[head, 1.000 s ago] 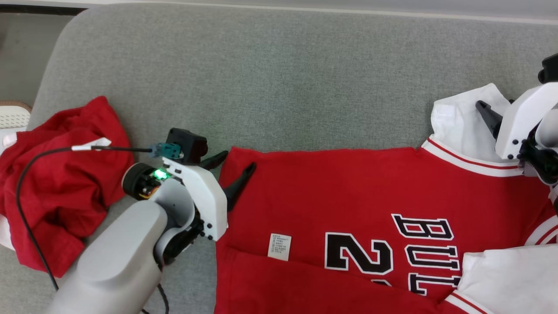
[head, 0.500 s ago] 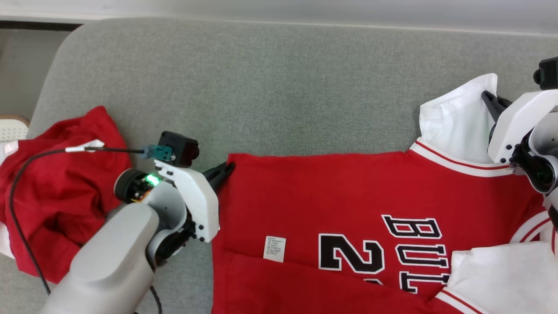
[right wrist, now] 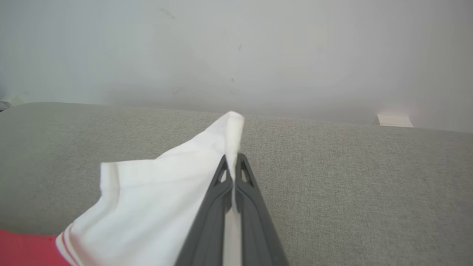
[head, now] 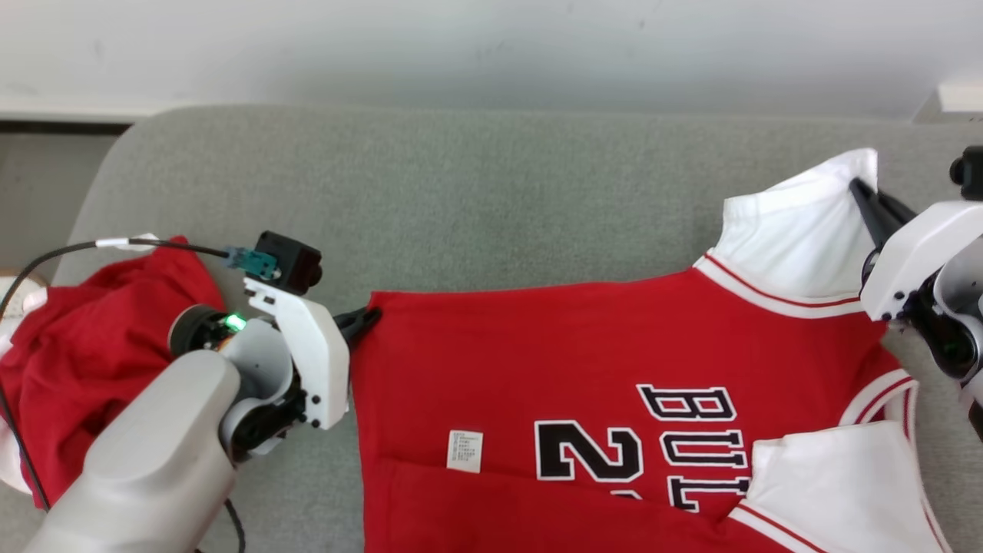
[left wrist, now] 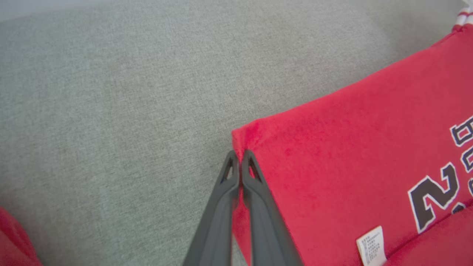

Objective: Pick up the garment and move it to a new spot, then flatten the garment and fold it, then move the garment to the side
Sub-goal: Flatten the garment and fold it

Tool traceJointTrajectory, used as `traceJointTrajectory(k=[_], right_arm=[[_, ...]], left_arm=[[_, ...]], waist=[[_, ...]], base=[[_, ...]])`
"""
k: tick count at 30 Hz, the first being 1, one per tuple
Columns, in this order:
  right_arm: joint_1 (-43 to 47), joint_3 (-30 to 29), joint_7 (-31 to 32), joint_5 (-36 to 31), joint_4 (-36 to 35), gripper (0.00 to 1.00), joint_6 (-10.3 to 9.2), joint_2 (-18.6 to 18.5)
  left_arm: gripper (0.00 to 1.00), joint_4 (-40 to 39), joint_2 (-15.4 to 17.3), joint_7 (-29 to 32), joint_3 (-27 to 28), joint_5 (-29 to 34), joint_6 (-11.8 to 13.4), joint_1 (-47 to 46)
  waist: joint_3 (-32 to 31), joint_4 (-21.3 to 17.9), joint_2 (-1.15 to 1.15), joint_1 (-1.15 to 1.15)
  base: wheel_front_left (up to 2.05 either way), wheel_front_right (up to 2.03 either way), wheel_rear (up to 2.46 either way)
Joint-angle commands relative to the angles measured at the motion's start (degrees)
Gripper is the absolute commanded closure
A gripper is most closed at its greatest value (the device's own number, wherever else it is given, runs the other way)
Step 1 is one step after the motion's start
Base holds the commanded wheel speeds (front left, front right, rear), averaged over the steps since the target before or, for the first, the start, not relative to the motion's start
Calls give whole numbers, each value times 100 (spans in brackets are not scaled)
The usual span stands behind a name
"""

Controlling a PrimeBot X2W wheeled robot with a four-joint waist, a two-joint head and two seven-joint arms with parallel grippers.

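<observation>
A red jersey (head: 553, 361) with black and white lettering and white sleeves lies spread on the grey sofa (head: 476, 200). My left gripper (head: 369, 316) is shut on the jersey's far hem corner (left wrist: 244, 140), at the shirt's left end. My right gripper (head: 864, 192) is shut on the white sleeve (head: 799, 230), pinching its edge (right wrist: 232, 147) and holding it raised off the cushion. The second white sleeve (head: 837, 484) rests folded over the jersey's near side. A white care label (head: 465, 451) shows on the red fabric.
A second crumpled red garment (head: 84, 361) lies at the sofa's left end beside my left forearm, with a black cable (head: 153, 246) running over it. A pale wall (head: 491, 46) stands right behind the sofa. Bare grey cushion stretches beyond the jersey.
The camera has tilted up, bringing the wall into sight. My left gripper went from open over the hem corner to shut on it. The right gripper closed on the sleeve and raised it.
</observation>
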Motion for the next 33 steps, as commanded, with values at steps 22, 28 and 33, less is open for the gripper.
traceJointTrajectory(k=[22, 28, 33], right_arm=[[1691, 1209, 1392, 1424, -1442, 100, -12, -824], [2025, 1267, 1583, 1628, -1523, 100, -13, -927], [2239, 1330, 1847, 1766, -1507, 100, -13, -947]], left_arm=[[100, -66, 595, 1998, -499, -2103, -168, 661], [100, -264, 755, 2414, -610, -2421, -169, 808], [100, -334, 795, 2577, -634, -2563, -169, 908]], waist=[[-1588, -706, 0, 0], [-1627, -700, 0, 0], [-1636, -695, 0, 0]], base=[[0, 0, 0], [0, 0, 0], [0, 0, 0]])
